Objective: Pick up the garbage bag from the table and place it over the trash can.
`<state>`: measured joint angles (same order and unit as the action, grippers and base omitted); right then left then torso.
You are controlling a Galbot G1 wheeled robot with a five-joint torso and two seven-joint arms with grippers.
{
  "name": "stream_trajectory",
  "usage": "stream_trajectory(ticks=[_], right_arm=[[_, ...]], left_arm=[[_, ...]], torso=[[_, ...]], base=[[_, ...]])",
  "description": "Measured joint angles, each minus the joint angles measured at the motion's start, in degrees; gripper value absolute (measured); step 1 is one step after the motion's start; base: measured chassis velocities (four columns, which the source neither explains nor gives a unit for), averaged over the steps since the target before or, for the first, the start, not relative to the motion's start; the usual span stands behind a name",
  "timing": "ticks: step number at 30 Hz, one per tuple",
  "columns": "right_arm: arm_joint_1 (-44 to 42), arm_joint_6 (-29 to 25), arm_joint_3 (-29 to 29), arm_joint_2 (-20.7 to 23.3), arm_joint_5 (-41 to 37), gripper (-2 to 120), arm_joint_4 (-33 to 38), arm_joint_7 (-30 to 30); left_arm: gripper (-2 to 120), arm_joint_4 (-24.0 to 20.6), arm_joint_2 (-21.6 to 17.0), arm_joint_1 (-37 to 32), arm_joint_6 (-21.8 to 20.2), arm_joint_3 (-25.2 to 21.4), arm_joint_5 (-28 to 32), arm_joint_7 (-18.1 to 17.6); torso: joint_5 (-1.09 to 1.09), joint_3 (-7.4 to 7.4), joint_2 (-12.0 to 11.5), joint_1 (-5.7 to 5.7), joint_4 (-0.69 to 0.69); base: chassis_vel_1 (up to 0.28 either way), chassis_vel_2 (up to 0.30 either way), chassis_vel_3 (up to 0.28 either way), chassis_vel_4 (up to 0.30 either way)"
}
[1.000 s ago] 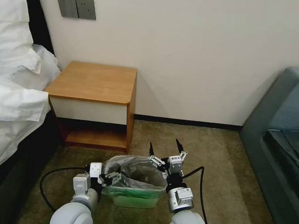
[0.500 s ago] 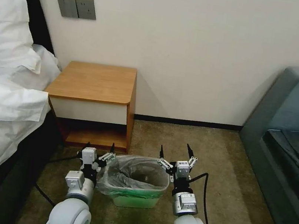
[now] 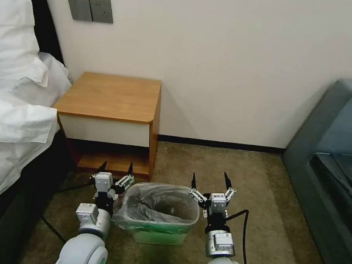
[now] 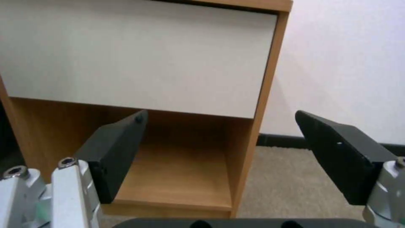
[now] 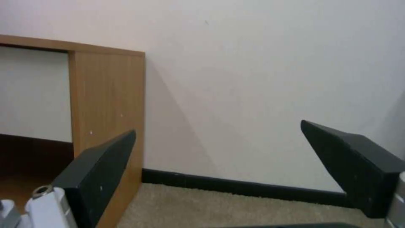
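left gripper [image 3: 115, 169]: lower centre-left of head frame, just beside the bin's left wall, fingers [image 4: 114, 152] spread wide, holding nothing; pointing at the nightstand's open shelf.
right gripper [image 3: 211, 181]: lower centre-right, just beside the bin's right wall, fingers [image 5: 95, 175] spread wide and empty; aimed at the wall and black baseboard [image 5: 249, 190].
why flanking: one gripper per side of the rim with both let go, which reads as the bag hung and released, task near done.
garbage bag [image 3: 154, 206]: lines the bin, grey film folded over the rim and draped down the outside, bunched more on the left; a bit of pinkish edge near the left gripper.
trash can [image 3: 159, 236]: on the carpet, mid-bottom of frame, green lower part showing below the film; only the liner inside, as far as I can tell.
table [image 3: 113, 96]: above and left of the bin; tabletop bare, lower shelf bare.
bed [image 3: 1, 119]: left edge, white bedding.
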<state>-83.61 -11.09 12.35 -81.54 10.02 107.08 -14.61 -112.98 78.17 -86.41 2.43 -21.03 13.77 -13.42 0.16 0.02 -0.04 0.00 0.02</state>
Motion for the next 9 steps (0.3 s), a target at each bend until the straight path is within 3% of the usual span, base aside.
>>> stream_trajectory(ticks=[9], right_arm=[[0.0,0.0,0.0,0.0,0.0,100,0.1,0.0]], left_arm=[[89,0.0,0.0,0.0,0.0,0.0,0.0,0.0]], torso=[[0.0,0.0,0.0,0.0,0.0]], base=[[0.0,0.0,0.0,0.0]])
